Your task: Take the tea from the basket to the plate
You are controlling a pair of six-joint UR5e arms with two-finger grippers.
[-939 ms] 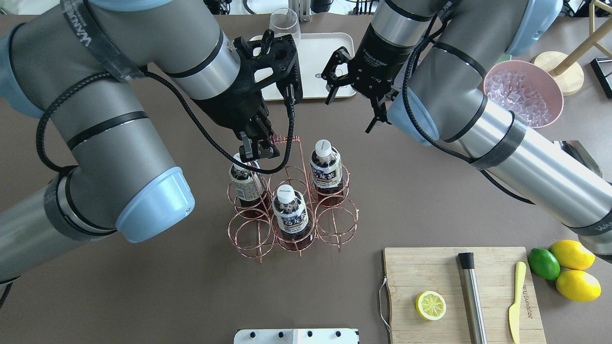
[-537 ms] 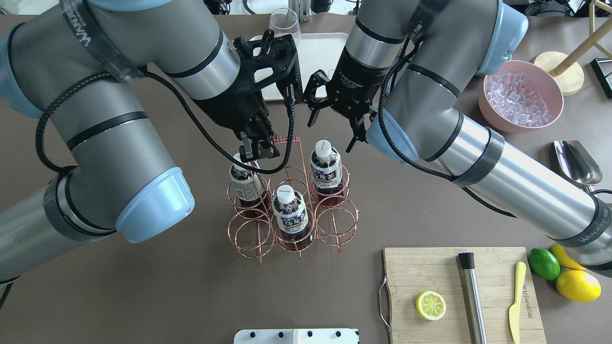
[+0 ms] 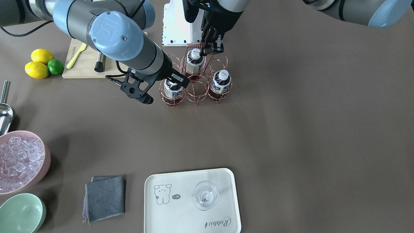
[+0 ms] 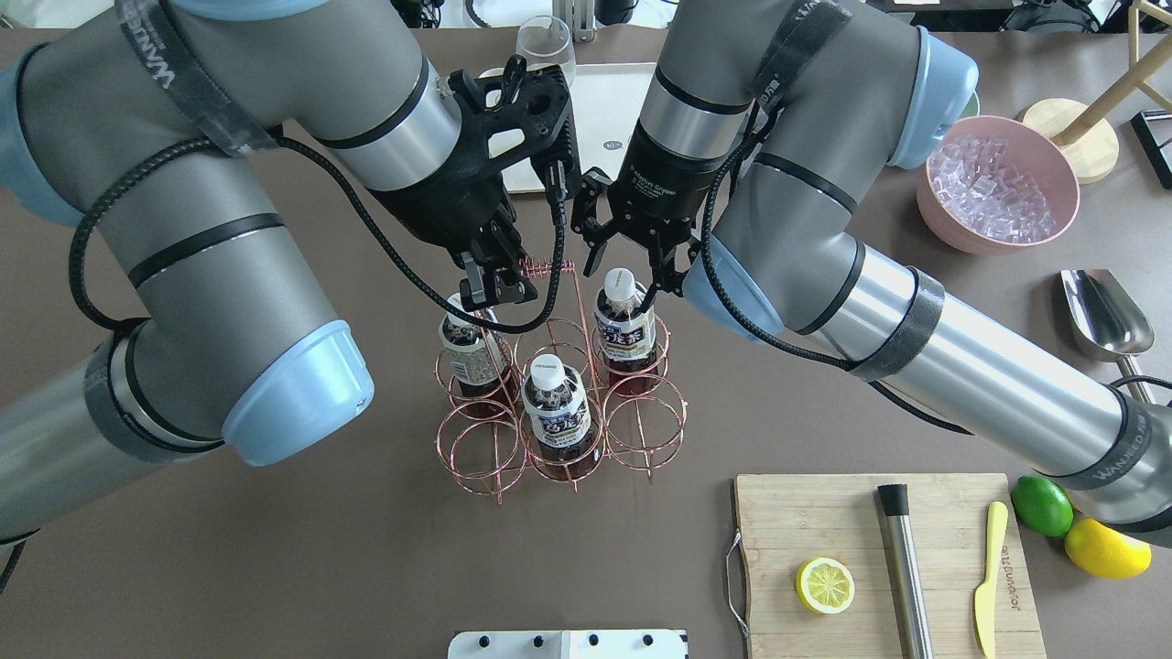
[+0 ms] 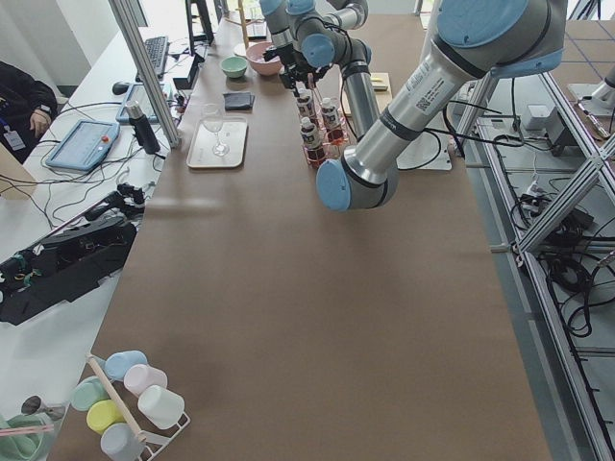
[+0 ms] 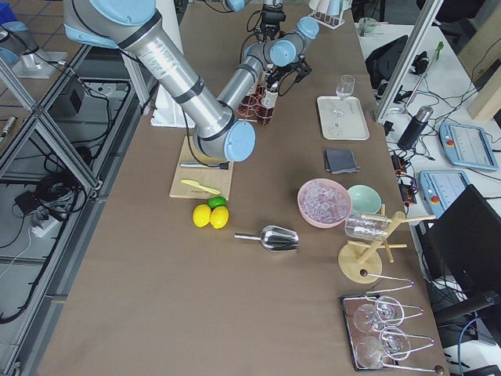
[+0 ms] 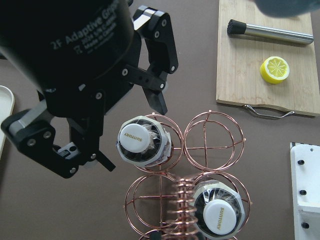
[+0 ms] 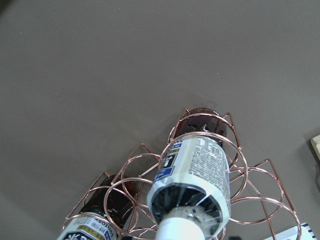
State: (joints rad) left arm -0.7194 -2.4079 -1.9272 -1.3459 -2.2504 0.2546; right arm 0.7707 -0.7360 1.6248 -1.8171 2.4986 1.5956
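Right gripper (image 7: 135, 136) newly over the upright tea (image 4: 624, 331), cap up, jaws spread; left gripper (image 4: 496, 291) tight on basket (image 7: 214, 147) handle.

From overhead, the left arm (image 4: 229, 183) and right arm (image 4: 806, 137) cover most of the plate (image 4: 595, 101), and the glass (image 4: 545, 41) on it shows only its upper part. The left gripper (image 4: 495, 293) hides the cap of the left-hand bottle (image 4: 469, 359). Seen from across the surface (image 3: 291, 129), the right gripper (image 3: 173, 83) masks the tea (image 3: 173, 93) cap. At the right wrist that cap is blurred and cut by the bottom edge; at the left wrist the basket (image 7: 214, 146) handle coil is a blur. Both side views show the grippers too small to judge
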